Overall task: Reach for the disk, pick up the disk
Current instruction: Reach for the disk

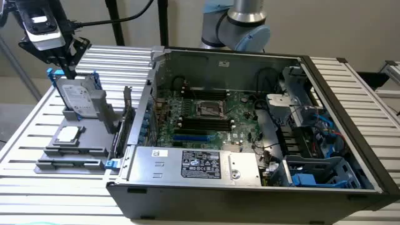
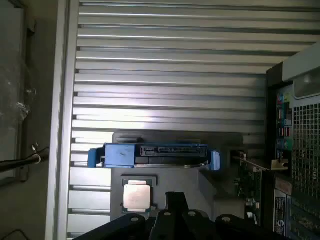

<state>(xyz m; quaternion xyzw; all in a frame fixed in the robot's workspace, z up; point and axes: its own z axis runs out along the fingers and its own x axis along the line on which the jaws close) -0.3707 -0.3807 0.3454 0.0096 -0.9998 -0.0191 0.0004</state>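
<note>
The disk (image 1: 81, 97) stands upright on its edge in a grey holder at the exterior view's left. It is silver-grey with a white label, and a bright blue frame (image 1: 57, 73) edges it. My gripper (image 1: 65, 64) hangs directly over the middle of the disk's top edge, close to the blue frame. Contact cannot be made out. In the wrist view the disk (image 2: 155, 154) appears edge-on, with its connector strip and blue frame showing. The gripper's dark housing (image 2: 175, 222) sits nearer the camera.
A small square silver chip (image 1: 67, 135) (image 2: 136, 196) lies on the grey holder (image 1: 72, 152) in front of the disk. An open computer case (image 1: 350, 103) with motherboard, power supply (image 1: 200, 164) and a blue cage (image 1: 315, 174) takes the slatted table's (image 1: 37, 187) middle and right.
</note>
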